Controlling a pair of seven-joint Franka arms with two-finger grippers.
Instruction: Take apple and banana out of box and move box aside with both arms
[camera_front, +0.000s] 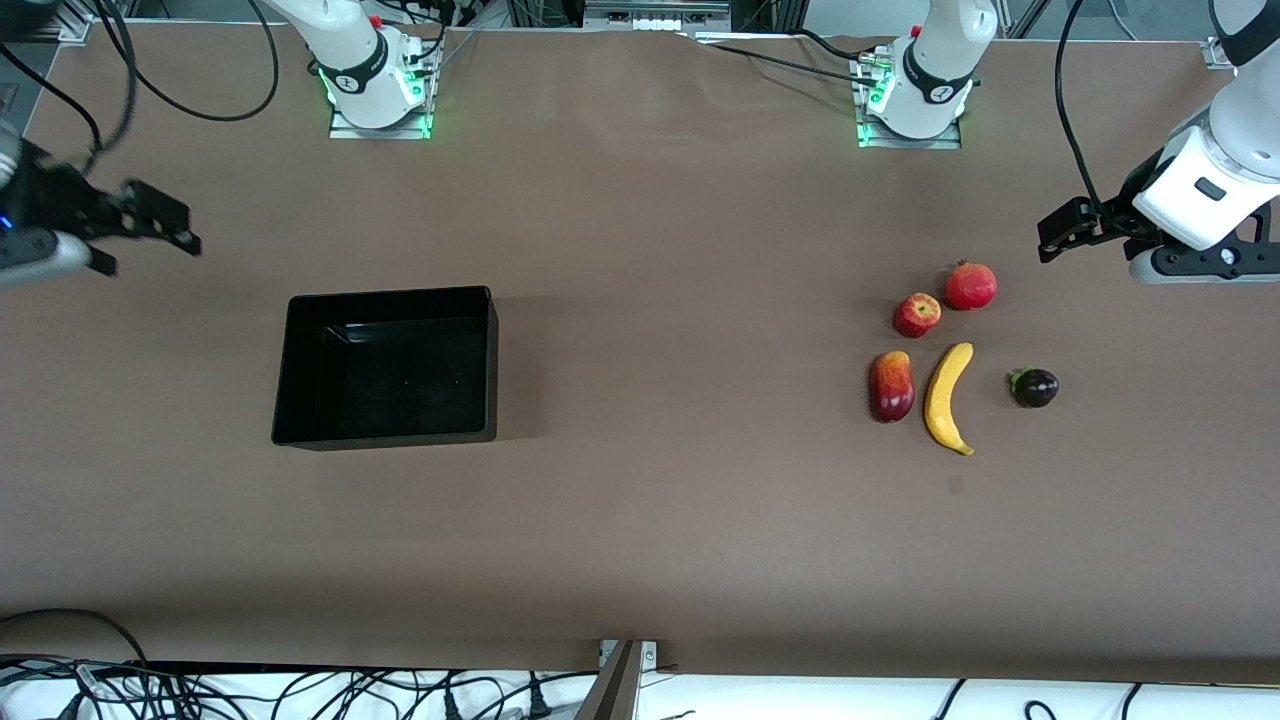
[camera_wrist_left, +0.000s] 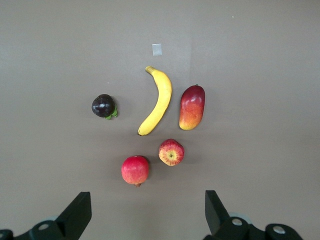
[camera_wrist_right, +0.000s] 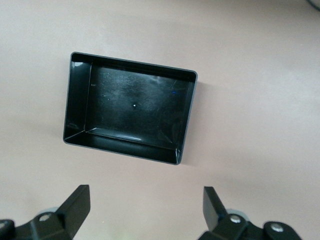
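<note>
The yellow banana (camera_front: 947, 397) and the small red apple (camera_front: 917, 314) lie among other fruits toward the left arm's end of the table. Both also show in the left wrist view, the banana (camera_wrist_left: 158, 100) and the apple (camera_wrist_left: 171, 152). The black box (camera_front: 385, 365) sits empty toward the right arm's end and shows in the right wrist view (camera_wrist_right: 132, 107). My left gripper (camera_front: 1062, 232) hangs open and empty over bare table beside the fruits (camera_wrist_left: 147, 215). My right gripper (camera_front: 160, 230) hangs open and empty over bare table beside the box (camera_wrist_right: 145, 210).
A red pomegranate (camera_front: 971, 285) lies beside the apple. A red-yellow mango (camera_front: 892, 385) and a dark purple round fruit (camera_front: 1034, 387) flank the banana. A small pale tag (camera_front: 956, 485) lies on the table nearer the front camera than the banana. Cables run along the table's edges.
</note>
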